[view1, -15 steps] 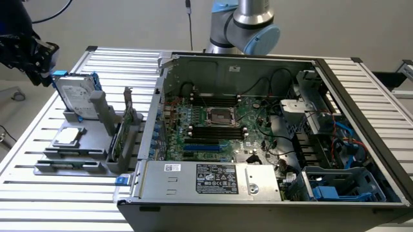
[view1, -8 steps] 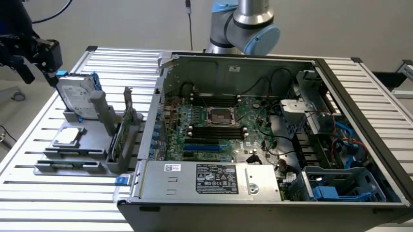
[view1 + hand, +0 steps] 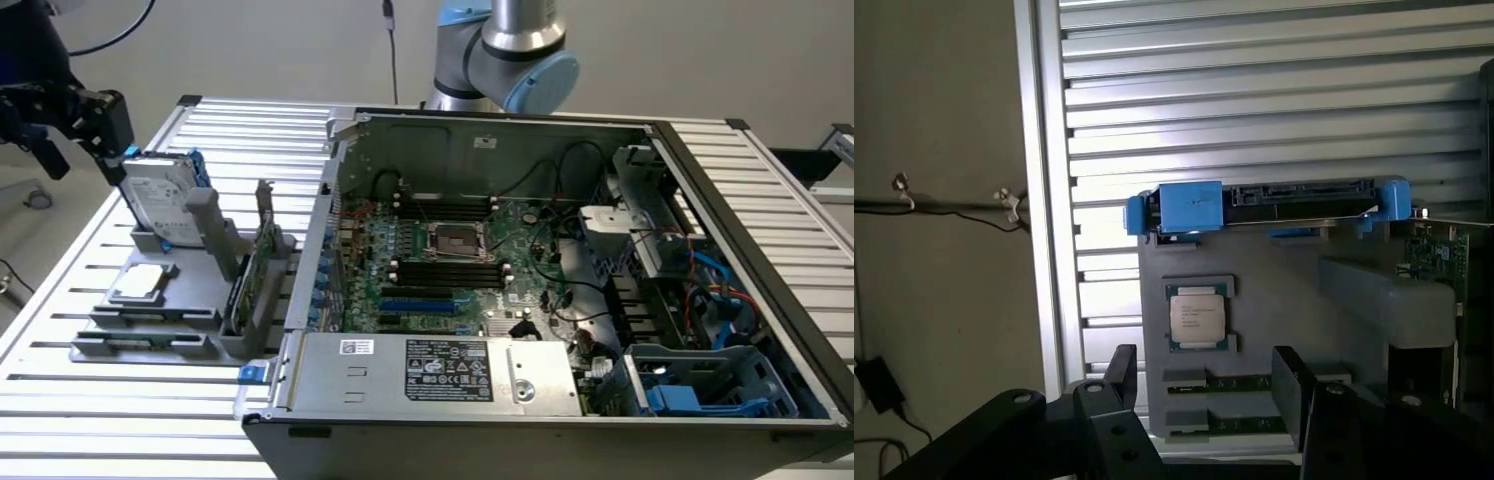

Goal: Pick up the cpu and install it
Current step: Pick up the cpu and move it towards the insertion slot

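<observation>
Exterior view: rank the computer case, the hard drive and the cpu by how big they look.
1. computer case
2. hard drive
3. cpu
The gaps are plain, so distance from the camera doesn't change the order.

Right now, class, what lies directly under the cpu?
The cpu sits in a square recess of the grey holder. The recess floor beneath the chip is hidden.

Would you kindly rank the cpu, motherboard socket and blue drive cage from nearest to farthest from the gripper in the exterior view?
From the gripper:
1. cpu, on the holder, exterior view's left
2. motherboard socket, central
3. blue drive cage, exterior view's right
</observation>
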Controlling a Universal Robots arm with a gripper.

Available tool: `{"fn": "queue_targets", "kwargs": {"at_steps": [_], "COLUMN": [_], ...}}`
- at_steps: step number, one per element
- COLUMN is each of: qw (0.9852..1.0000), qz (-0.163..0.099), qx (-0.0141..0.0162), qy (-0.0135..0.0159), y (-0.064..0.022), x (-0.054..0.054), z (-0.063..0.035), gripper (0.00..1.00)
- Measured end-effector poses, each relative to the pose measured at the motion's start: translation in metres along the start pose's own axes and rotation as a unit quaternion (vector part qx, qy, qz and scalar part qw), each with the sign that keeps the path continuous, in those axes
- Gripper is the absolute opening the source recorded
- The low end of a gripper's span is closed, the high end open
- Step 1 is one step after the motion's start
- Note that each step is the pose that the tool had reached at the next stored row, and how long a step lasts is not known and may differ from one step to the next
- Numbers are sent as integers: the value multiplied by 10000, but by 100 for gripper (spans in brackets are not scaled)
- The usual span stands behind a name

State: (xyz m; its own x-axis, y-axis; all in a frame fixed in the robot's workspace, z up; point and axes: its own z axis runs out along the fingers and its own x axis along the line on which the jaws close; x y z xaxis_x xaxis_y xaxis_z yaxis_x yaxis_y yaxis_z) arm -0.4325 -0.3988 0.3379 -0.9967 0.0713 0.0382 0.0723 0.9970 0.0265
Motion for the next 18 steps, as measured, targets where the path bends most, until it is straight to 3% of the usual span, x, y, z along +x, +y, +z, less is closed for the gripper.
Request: {"fn": "queue_targets", "kwargs": {"at_steps": [18], "qw": [10000], "qz": [-58], "qx": [2], "qy": [1], "y": [-12], "x": [32], "z": [329], "gripper": [65]}}
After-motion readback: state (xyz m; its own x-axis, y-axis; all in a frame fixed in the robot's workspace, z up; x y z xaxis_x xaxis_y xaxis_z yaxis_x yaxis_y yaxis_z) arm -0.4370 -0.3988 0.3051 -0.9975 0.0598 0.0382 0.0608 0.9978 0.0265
